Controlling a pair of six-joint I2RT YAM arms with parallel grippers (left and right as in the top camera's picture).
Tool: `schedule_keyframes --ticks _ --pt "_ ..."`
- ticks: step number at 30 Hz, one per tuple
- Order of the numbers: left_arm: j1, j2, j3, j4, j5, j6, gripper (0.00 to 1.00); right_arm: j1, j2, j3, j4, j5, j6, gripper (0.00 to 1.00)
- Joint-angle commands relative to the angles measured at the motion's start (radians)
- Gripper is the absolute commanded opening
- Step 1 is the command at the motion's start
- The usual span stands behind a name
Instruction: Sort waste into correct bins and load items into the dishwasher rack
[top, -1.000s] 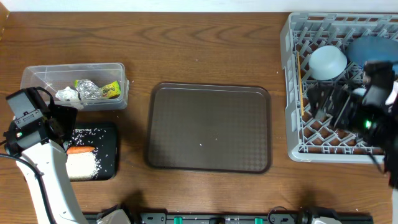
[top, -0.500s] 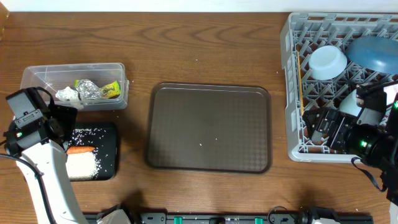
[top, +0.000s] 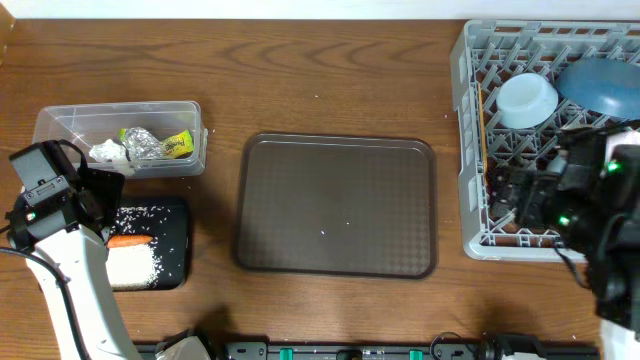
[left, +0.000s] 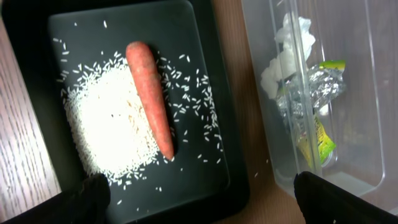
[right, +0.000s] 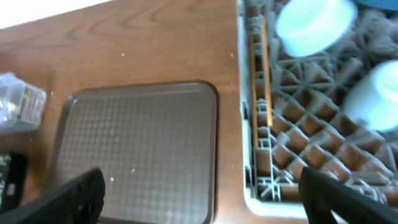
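Note:
The grey dishwasher rack (top: 470, 150) at the right holds a small light-blue bowl (top: 527, 100), a dark-blue bowl (top: 598, 85), a pale-blue cup (right: 376, 96) and wooden chopsticks (top: 483, 130) along its left wall. My right gripper (right: 205, 199) is open and empty, above the rack's front-left corner (right: 255, 186). My left gripper (left: 205, 205) is open and empty, above the black tray (left: 211, 174) with rice (left: 118, 124) and the carrot (left: 149, 96). The clear tub (top: 60, 125) holds the wrapper (top: 140, 145) and the yellow-green packet (top: 178, 146).
A large brown serving tray (top: 335, 205) lies mid-table, between the bins and the rack. Loose rice grains are scattered across the black tray (top: 175, 215). The clear tub (left: 367, 93) stands right beside the black tray.
My right arm has come down a little over the left part of the rack. The left arm, bins and waste have not moved.

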Motion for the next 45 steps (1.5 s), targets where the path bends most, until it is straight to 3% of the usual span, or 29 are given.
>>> schedule_keyframes --ticks 1,6,9,23,30,41,45 --pt "0.006 0.000 0.019 -0.003 -0.004 0.006 0.98 0.061 -0.107 -0.175 0.143 -0.014 -0.044 0.99" --pt "0.006 0.000 0.019 -0.003 -0.004 0.006 0.98 0.101 -0.325 -0.525 0.462 -0.020 -0.047 0.99" --pt "0.006 0.000 0.019 -0.003 -0.004 0.006 0.98 0.101 -0.441 -0.673 0.489 -0.020 -0.046 0.99" --pt "0.006 0.000 0.019 -0.003 -0.004 0.006 0.98 0.094 -0.793 -1.142 0.957 -0.011 -0.182 0.99" --pt "0.006 0.000 0.019 -0.003 -0.004 0.006 0.98 0.092 -0.874 -1.197 1.031 0.092 -0.182 0.99" --pt "0.006 0.000 0.019 -0.003 -0.004 0.006 0.98 0.040 -0.917 -1.197 0.952 0.199 -0.183 0.99" --pt "0.006 0.000 0.019 -0.003 -0.004 0.006 0.98 0.037 -0.917 -1.197 0.951 0.205 -0.265 0.99"
